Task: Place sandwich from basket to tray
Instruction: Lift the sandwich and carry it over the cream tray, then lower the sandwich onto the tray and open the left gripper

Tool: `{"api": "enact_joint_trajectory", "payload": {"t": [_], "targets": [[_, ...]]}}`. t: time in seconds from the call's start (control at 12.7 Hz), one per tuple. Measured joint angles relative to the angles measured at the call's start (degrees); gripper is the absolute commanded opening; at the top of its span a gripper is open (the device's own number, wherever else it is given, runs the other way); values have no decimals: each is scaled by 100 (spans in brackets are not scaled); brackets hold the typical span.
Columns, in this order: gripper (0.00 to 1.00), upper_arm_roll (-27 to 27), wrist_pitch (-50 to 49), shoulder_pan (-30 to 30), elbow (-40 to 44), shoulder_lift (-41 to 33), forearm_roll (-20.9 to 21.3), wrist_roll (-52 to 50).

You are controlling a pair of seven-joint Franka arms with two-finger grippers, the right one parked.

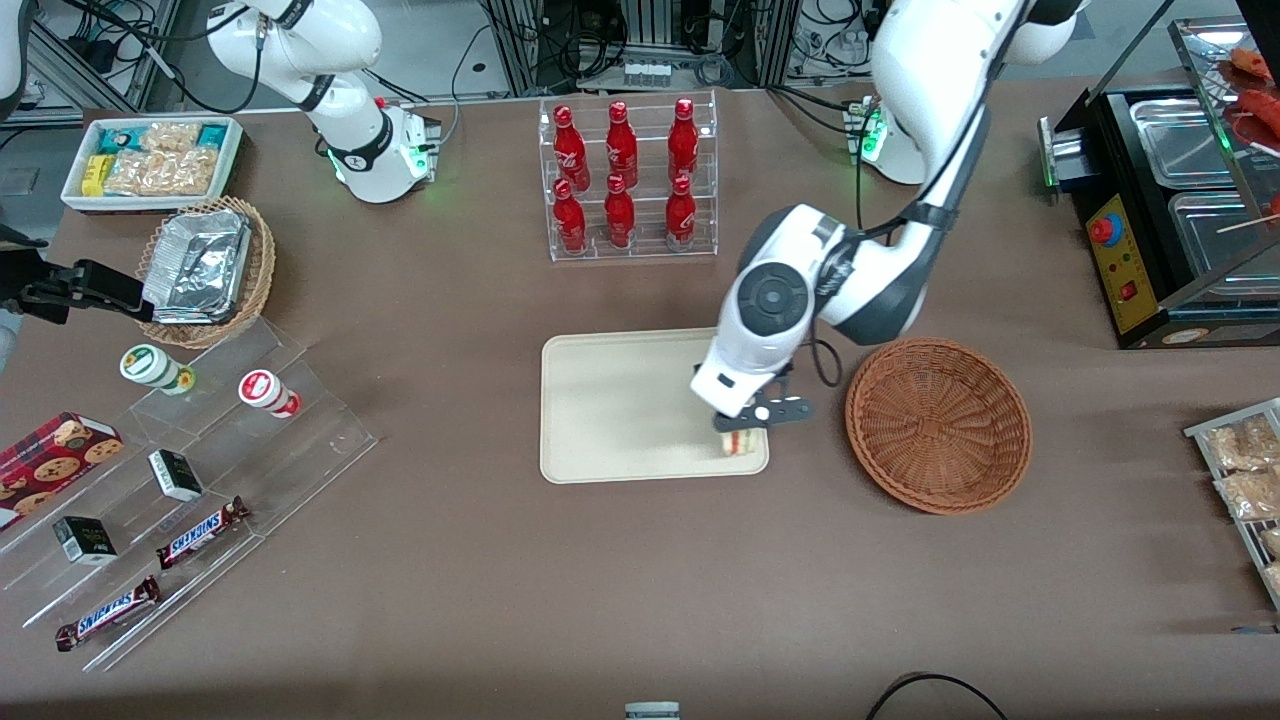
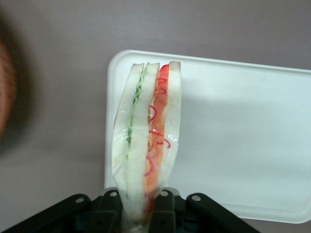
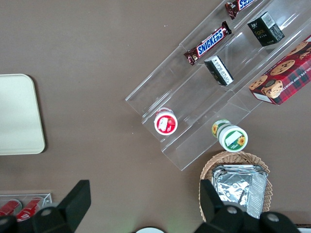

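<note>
My left gripper hangs over the corner of the cream tray that lies nearest the front camera and the basket. It is shut on the sandwich, a wrapped wedge of pale bread with green and red filling. In the left wrist view the sandwich sticks out from between the black fingers and lies across the tray's rim. The reddish-brown wicker basket stands empty beside the tray, toward the working arm's end of the table.
A clear rack of red bottles stands farther from the front camera than the tray. Clear stepped shelves with Snickers bars, small boxes and cups lie toward the parked arm's end, near a tan basket with foil. A metal warmer stands toward the working arm's end.
</note>
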Motion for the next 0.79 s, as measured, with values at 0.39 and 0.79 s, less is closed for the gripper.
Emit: {"api": "enact_joint_trajectory", "payload": {"t": [0.39,0.79], "targets": [[0,1,325,-370,682,701,-3,-711],[0,1,692,-722,789,1139,-5,-1091]]}}
